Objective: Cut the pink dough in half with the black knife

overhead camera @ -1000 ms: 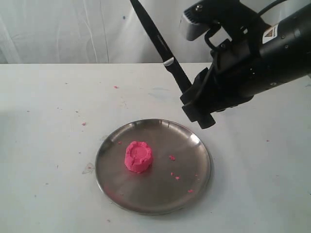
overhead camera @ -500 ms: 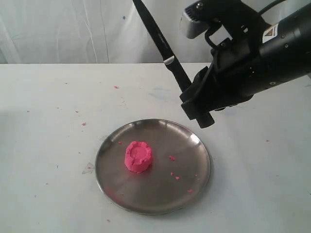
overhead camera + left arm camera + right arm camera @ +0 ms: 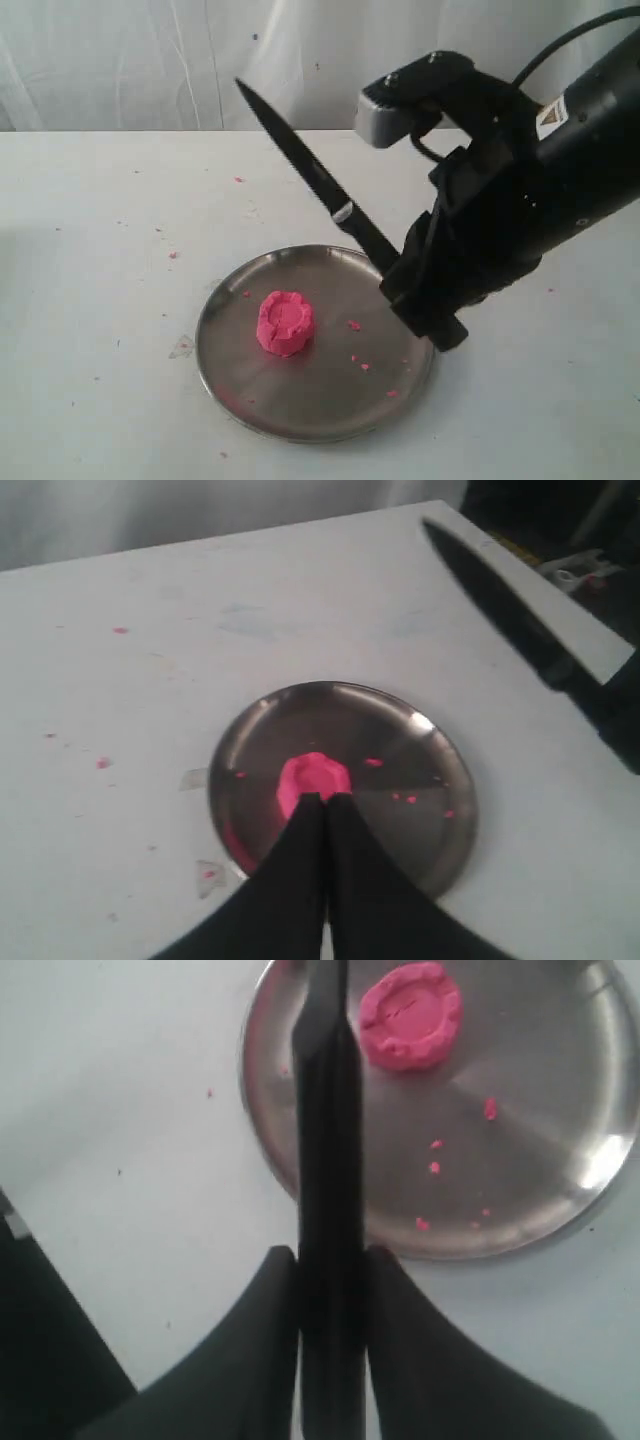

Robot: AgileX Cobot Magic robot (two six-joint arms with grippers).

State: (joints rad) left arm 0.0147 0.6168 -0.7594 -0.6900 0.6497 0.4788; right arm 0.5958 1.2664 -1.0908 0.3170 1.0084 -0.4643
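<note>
The pink dough (image 3: 285, 322) is a round lump with a dented top, whole, on the left part of the steel plate (image 3: 390, 355). My right gripper (image 3: 400, 278) is shut on the handle of the black knife (image 3: 300, 160), whose blade slants up and left above the plate's far rim, clear of the dough. The right wrist view shows the knife (image 3: 328, 1110) between the fingers (image 3: 262, 1340) of the gripper (image 3: 332, 1260), beside the dough (image 3: 410, 1015). In the left wrist view my left gripper (image 3: 327, 800) is shut and empty, pointing toward the dough (image 3: 315, 775) and plate (image 3: 440, 820) from the side.
Tiny pink crumbs (image 3: 358, 360) lie on the plate's right half and scattered over the white table (image 3: 100, 250). A white curtain hangs behind the table. The right arm's bulky black body (image 3: 540, 190) hangs over the plate's right edge.
The right arm has come down and toward the plate, and the knife has tipped lower, its tip now in view above the plate's far left. The dough has not moved.
</note>
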